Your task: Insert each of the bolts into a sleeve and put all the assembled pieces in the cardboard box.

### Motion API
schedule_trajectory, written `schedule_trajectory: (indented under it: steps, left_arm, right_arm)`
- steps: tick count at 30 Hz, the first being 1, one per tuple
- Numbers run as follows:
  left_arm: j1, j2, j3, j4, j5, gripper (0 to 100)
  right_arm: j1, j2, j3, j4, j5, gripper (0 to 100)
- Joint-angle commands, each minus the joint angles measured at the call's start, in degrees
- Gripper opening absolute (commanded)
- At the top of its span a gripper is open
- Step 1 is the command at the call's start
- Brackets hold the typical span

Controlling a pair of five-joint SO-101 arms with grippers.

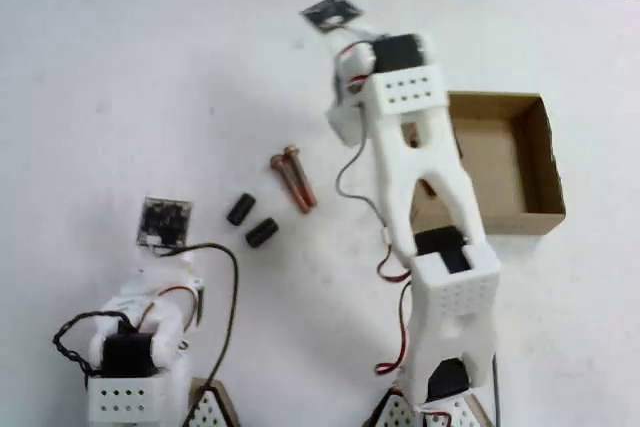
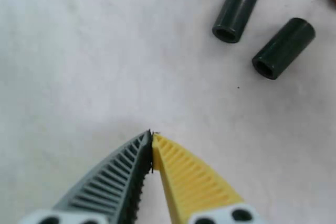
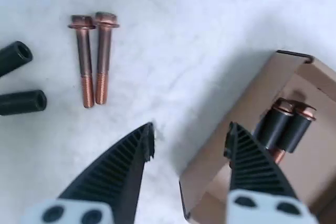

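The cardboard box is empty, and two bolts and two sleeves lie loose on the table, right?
Not quite. The cardboard box isn't empty: the right wrist view shows two assembled pieces already inside it. The two bolts and two sleeves do lie loose on the table.

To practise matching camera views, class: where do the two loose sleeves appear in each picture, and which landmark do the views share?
High view: loose sleeves left of the bolts.
Left wrist view: sleeves ahead of the shut left gripper.
Right wrist view: sleeves beside the bolts, beyond the open right gripper.
Shared landmark: the bolts.
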Motion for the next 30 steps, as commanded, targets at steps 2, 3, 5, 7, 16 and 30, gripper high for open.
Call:
schedule_trajectory:
  steps: [2, 3, 5, 7, 16, 30]
  left_arm:
    - [-5.23, -0.48, -0.18, 0.35, -0.53, 2]
    - [-5.93, -0.48, -0.18, 0.35, -0.53, 2]
    - [-7.08, -0.48, -0.18, 0.35, -0.53, 2]
    - [-8.04, -0.48, -0.18, 0.35, -0.53, 2]
    - [-11.74, -0.57, -0.18, 0.35, -0.53, 2]
    - [-20.09, -0.57, -0.18, 0.44, -0.53, 2]
  right_arm:
    - [-6.20, -3.30, -2.11, 1.80, -4.22, 19.8]
    - [-7.34, -3.30, -2.11, 1.89, -5.71, 19.8]
    - [-9.45, -3.21, -1.41, 1.89, -9.23, 19.8]
    - [-12.00, -3.47, 0.79, 1.89, -12.04, 19.8]
    - [-23.25, -3.12, 8.53, 1.71, -24.53, 19.8]
    - [-27.03, 4.26, 8.44, -7.34, -57.76, 19.8]
